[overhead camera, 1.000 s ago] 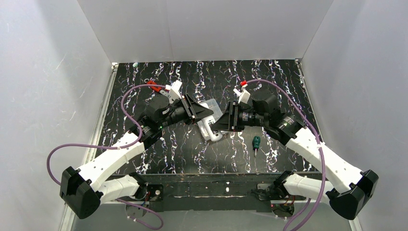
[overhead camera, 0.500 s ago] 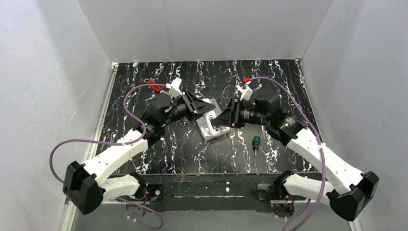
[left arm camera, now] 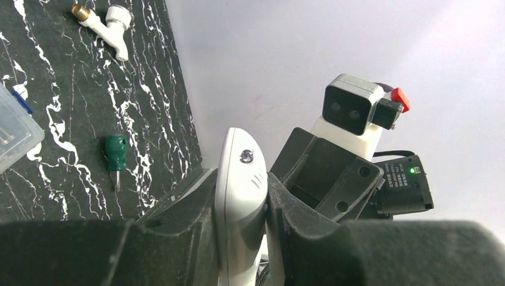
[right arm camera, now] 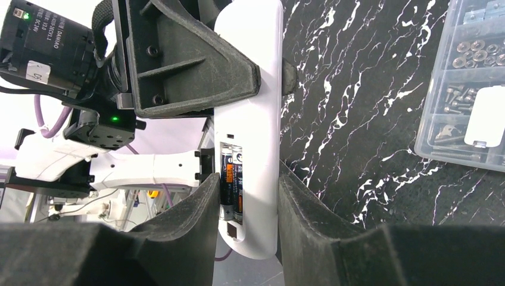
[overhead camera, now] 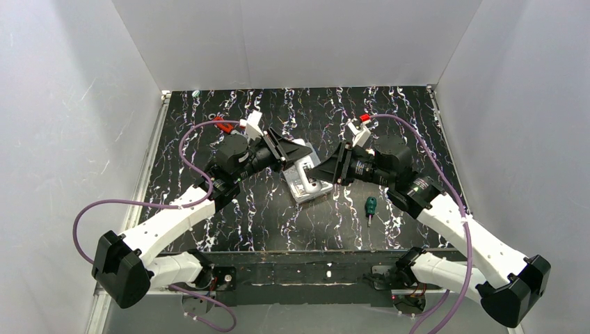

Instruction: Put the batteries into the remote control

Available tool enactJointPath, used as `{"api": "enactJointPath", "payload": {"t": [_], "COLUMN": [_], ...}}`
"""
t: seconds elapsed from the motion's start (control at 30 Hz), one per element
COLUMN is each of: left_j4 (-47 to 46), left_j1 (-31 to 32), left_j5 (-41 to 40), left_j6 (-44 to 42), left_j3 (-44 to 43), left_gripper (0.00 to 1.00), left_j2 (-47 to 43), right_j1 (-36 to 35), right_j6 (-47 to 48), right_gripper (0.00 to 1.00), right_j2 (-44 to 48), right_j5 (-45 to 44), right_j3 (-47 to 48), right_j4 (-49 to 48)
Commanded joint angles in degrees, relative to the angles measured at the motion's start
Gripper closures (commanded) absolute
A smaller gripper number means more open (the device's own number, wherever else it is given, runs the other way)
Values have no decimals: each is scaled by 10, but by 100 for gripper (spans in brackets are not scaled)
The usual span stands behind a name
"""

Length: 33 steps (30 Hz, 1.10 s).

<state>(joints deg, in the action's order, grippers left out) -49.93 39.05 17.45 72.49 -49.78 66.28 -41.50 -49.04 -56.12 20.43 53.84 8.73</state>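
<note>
Close beside the clear box (right arm camera: pixel 432 143), raised off the black marbled table (overhead camera: pixel 264 216), one white remote control (right arm camera: pixel 250 101) is held between two grippers. The left gripper (left arm camera: pixel 240 202) pinches one end of it with both fingers pressed against its flat sides, and the right gripper (right arm camera: pixel 247 196) pinches the other end by its narrow edges. The right wrist view alone shows the open battery bay on the remote's back, with two batteries (right arm camera: pixel 231 182) lying side by side in it. The left wrist view shows the handset only edge-on, with a small round lens at its tip. From overhead the remote overlaps the clear box and the two are hard to tell apart. The one clear box lies flat on the table, and the right wrist view shows screws and small metal parts in its compartments and one flat white piece (right arm camera: pixel 485 116) resting on it. One green-handled screwdriver (overhead camera: pixel 371 207) lies on the table near the clear box, on the side towards the right arm's base and apart from it. One white pipe fitting (left arm camera: pixel 113 24) with a brass end lies further from the clear box than the screwdriver. It shows only in the left wrist view.
</note>
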Motion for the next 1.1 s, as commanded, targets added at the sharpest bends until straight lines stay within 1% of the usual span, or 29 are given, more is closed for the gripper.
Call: {"api": "enactJointPath", "payload": {"t": [0.0, 0.13, 0.33, 0.67, 0.8, 0.9, 1.07], "left_j4": [-106, -116, -132, -142, -145, -146, -148], "left_j1": [10, 10, 10, 10, 10, 10, 10], "left_j5": [21, 17, 12, 10, 5, 4, 5], "left_j6": [43, 49, 65, 68, 69, 68, 69], "left_j3": [-43, -48, -60, -65, -61, -61, -59], "left_gripper": [100, 100, 100, 100, 100, 100, 100], "left_j2": [-16, -13, -6, 0, -2, -1, -1], "right_j1": [-6, -6, -6, -6, -6, -6, -6], "right_j6": [13, 6, -8, -23, -27, -33, -46], "right_gripper": [76, 75, 74, 63, 61, 59, 53], "right_j2": [-4, -2, 7, 15, 24, 33, 49], "right_j5": [3, 5, 5, 13, 8, 7, 10], "right_j3": [-12, -19, -41, -56, -62, -71, -93], "right_j4": [-33, -36, -67, -82, -82, -103, -133]}}
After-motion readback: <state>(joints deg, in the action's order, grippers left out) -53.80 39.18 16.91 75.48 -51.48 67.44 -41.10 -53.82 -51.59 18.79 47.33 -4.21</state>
